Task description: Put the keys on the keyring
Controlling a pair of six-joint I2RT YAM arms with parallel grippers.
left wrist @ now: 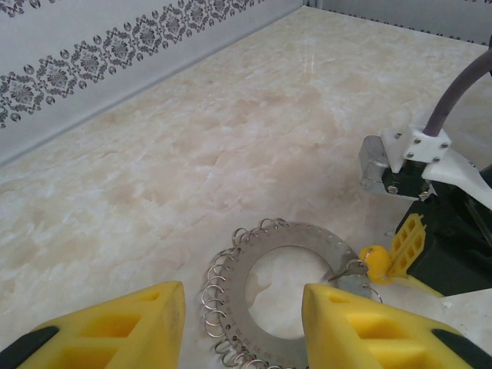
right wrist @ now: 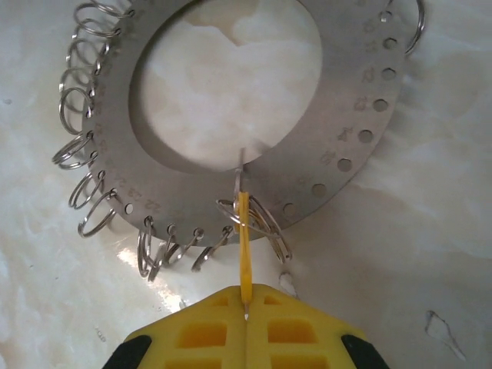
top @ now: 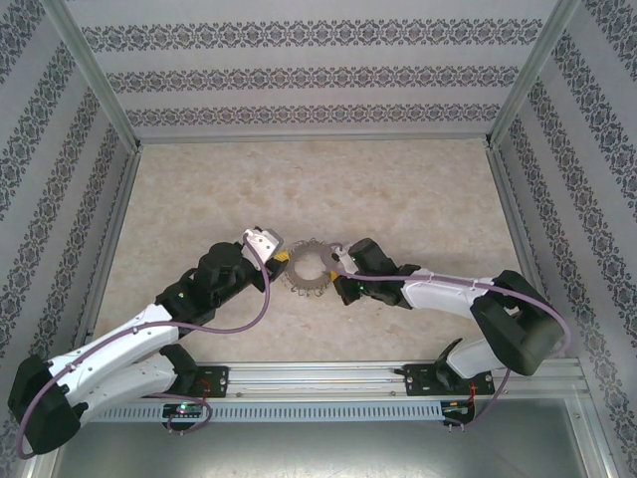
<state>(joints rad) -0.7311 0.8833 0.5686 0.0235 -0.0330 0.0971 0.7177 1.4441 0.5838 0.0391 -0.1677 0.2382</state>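
**A:** What do we have nearest to us?

**B:** The left arm [top: 129, 344] and right arm [top: 448, 292]. They stretch from the near edge of the counter [top: 418, 199] and bend toward each other, so the grippers meet around the middle.

**A:** How do we read the left gripper [left wrist: 242, 296]?

**B:** Its yellow fingers [left wrist: 123, 327] stand apart and grip nothing. It sits well above the counter at the left side of the keyring [left wrist: 307, 235]. We cannot tell whether a finger touches the metal.

**A:** And the right gripper [right wrist: 246, 298]?

**B:** It is closed. It pinches the key [right wrist: 244, 246] by its yellow head, which we see edge-on between the fingertips. It comes at the keyring from the right side.

**A:** Where does the key reach?

**B:** It lies across the ring's flat band, with the tip of its shank at the edge of the central hole. It crosses a wire loop [right wrist: 257, 227] on the rim. We cannot tell whether it is threaded through that loop.

**A:** And the keyring itself?

**B:** It lies flat on the counter between the two grippers, with wire loops fringing much of its rim.

**A:** And farther off?

**B:** We see pale marbled counter, then the patterned wall [top: 318, 75].
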